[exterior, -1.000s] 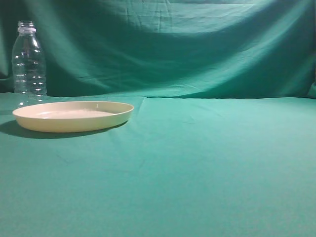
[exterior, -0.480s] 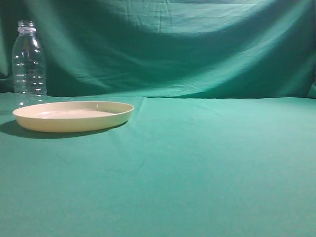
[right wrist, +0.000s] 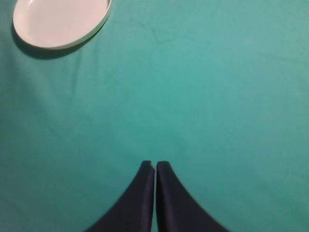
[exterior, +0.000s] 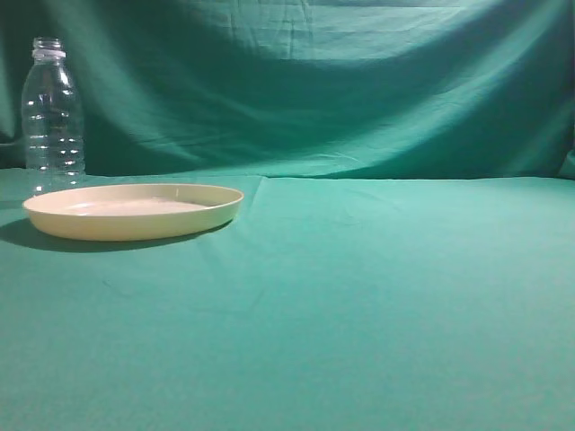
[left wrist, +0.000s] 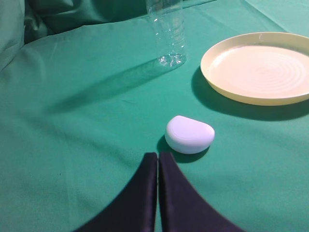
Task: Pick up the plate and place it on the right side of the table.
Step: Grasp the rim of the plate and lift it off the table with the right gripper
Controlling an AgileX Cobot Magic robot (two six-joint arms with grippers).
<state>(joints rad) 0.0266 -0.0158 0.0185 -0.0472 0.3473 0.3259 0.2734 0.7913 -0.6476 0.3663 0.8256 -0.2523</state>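
The pale cream-yellow plate (exterior: 133, 210) lies flat on the teal-green table (exterior: 359, 296) at the left, in front of a clear bottle. It also shows at the upper right of the left wrist view (left wrist: 258, 66) and at the top left of the right wrist view (right wrist: 60, 20). My left gripper (left wrist: 158, 157) is shut and empty, above the cloth well short of the plate. My right gripper (right wrist: 155, 166) is shut and empty over bare cloth, far from the plate. Neither gripper shows in the exterior view.
A clear plastic bottle (exterior: 52, 115) stands upright behind the plate's left end; its base shows in the left wrist view (left wrist: 169, 34). A small white rounded object (left wrist: 189, 134) lies on the cloth just ahead of my left gripper. A green backdrop (exterior: 314, 81) hangs behind.
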